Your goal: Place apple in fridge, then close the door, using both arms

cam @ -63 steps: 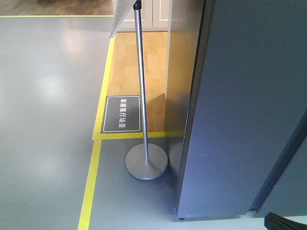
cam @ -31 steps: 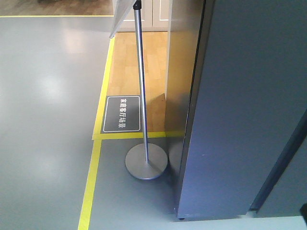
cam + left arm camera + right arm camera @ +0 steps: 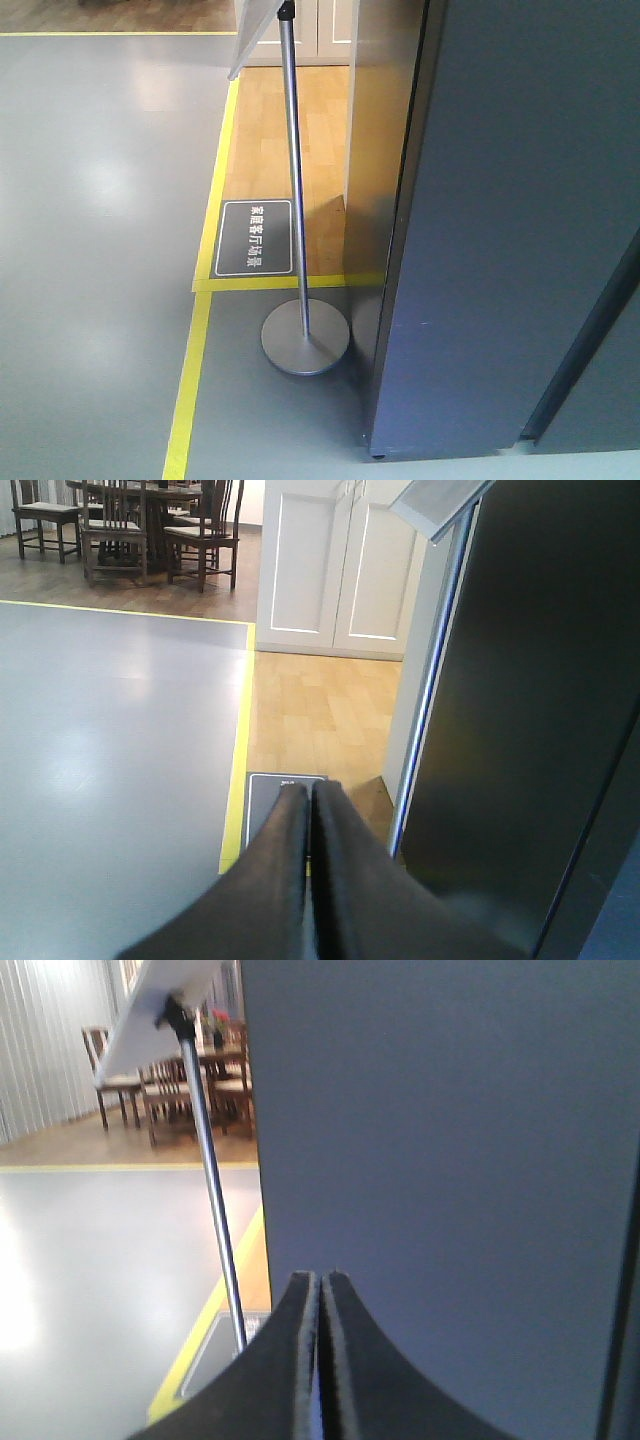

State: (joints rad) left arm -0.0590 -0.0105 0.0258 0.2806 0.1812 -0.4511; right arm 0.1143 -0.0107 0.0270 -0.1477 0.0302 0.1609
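the fridge (image 3: 510, 230) fills the right half of the front view as a tall dark grey-blue slab, standing on the grey floor (image 3: 90, 300) with its near bottom corner just above the lower edge of the picture; none of its white inside shows, so what it holds cannot be told, and whether the door (image 3: 590, 380) at the far right, set off from the fridge side by a dark diagonal seam, is fully shut cannot be told. the apple shows in none of the views. left of the fridge stands a sign stand (image 3: 297, 250), a thin metal pole on a round grey base, the base just beside the fridge's bottom edge and apart from it. behind the stand a dark floor plaque (image 3: 254, 238) with white lettering lies on the wooden floor (image 3: 290, 130), framed by yellow floor tape (image 3: 190, 380); further left of the fridge the grey floor spreads wide. in the left wrist view the left gripper (image 3: 308, 792) has its two black fingers pressed together with nothing between them, the fridge's dark side to its right. in the right wrist view the right gripper (image 3: 320, 1278) is likewise closed and holds nothing, the fridge's face close behind it.
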